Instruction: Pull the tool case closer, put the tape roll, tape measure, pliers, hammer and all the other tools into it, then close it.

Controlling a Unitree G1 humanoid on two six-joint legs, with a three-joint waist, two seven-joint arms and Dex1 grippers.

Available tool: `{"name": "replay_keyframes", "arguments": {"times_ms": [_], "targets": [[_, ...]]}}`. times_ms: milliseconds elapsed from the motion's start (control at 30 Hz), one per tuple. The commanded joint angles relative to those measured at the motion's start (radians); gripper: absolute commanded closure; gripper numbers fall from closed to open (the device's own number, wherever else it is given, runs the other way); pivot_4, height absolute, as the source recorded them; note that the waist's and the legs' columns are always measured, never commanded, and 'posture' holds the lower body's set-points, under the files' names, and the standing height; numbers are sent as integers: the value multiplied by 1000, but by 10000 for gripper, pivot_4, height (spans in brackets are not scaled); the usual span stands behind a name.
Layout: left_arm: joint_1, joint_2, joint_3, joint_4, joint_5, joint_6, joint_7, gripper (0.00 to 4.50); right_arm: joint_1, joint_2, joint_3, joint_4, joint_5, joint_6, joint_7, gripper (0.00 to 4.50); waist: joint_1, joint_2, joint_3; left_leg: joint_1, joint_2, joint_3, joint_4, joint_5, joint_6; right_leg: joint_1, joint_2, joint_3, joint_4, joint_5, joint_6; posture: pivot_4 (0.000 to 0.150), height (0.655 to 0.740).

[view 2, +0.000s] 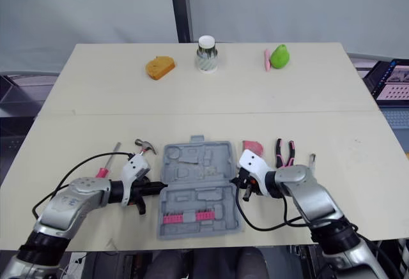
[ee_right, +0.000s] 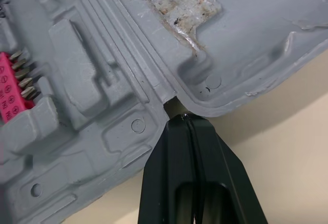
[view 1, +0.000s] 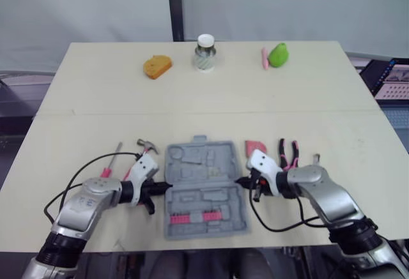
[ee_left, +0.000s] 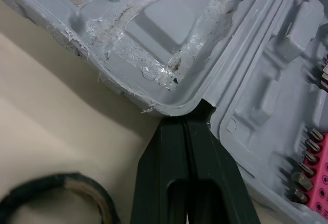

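The grey tool case (view 1: 201,186) lies open near the table's front edge, with a pink strip of bits (view 1: 192,218) in its near half. My left gripper (view 1: 167,186) is shut, its tip touching the case's left rim at the hinge (ee_left: 197,114). My right gripper (view 1: 239,181) is also shut, its tip against the right rim at the hinge (ee_right: 179,119). Left of the case lie a hammer (view 1: 148,145) and a pink-handled screwdriver (view 1: 110,164). To the right are a pink tool (view 1: 255,147), pliers (view 1: 289,153) and a small metal tool (view 1: 316,159). A dark ring, perhaps the tape roll (ee_left: 56,193), lies beside my left fingers.
Along the table's far edge stand an orange object (view 1: 157,66), a white-lidded jar (view 1: 205,52) and a green object (view 1: 278,55) with a pink stick (view 1: 264,57). A screen (view 1: 390,78) sits off the table's right side. Black cables loop from both wrists.
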Motion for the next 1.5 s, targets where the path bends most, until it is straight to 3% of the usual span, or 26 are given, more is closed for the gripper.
{"name": "replay_keyframes", "arguments": {"times_ms": [33, 733, 1500], "targets": [[33, 13, -17, -81, -45, 20, -35, 45000, 57, -8, -10, -134, 65, 42, -6, 44514, 1, 0, 0, 0, 0, 0, 0, 0, 0, 0, 0, 0, 0, 0, 0, 1500, 7400], [108, 60, -31, -163, -73, 70, -63, 45000, 183, -60, -24, -279, 155, 126, -81, 44514, 23, 0, 0, 0, 0, 1, 0, 0, 0, 0, 0, 1, -1, 0, 0, 1500, 7400], [125, 73, -3, -123, -58, 44, -52, 45000, 218, -96, -40, -219, 156, 78, -97, 44514, 23, 0, 0, 0, 0, 2, 1, 0, 0, 1, 0, 1, -1, 0, 0, 1500, 7400]]}}
